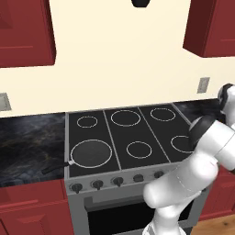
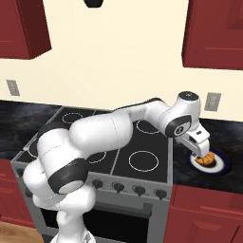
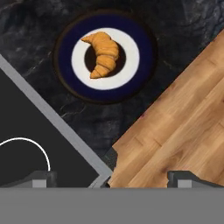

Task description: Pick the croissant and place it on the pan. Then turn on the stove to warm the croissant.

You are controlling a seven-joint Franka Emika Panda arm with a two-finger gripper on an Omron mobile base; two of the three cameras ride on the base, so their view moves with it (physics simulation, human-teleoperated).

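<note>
Reaching out over the right side of the stove [image 2: 142,156], the white arm holds its gripper [image 2: 201,154] just above a small plate [image 2: 223,163] on the dark stone counter [image 2: 209,182]. The gripper's two fingers stand wide apart with nothing between them; in the hand view their dark tips [image 3: 43,178] rise at the bottom, far from each other.

The croissant [image 3: 103,54] lies in the dark middle of that plate [image 3: 131,83], a golden crescent with ridged segments, curved with its horns pointing to the left of the hand view. The plate has a white ring and a dark blue rim and sits on the counter [image 3: 109,122] just beside the right edge of the stove [image 3: 26,131], near the counter's front edge, with wooden floor [image 3: 183,122] showing beyond it. From the right base view the croissant [image 2: 207,161] peeks out from under the gripper, apart from it as far as I can tell.

The pan [image 1: 91,153] rests on the front left burner of the stove [image 1: 137,133], well apart from the plate, its short dark handle pointing toward the left front corner. A row of dark knobs [image 1: 117,181] runs along the grey steel front, and red cabinets [image 1: 27,32] hang above the counter [image 1: 27,147].
</note>
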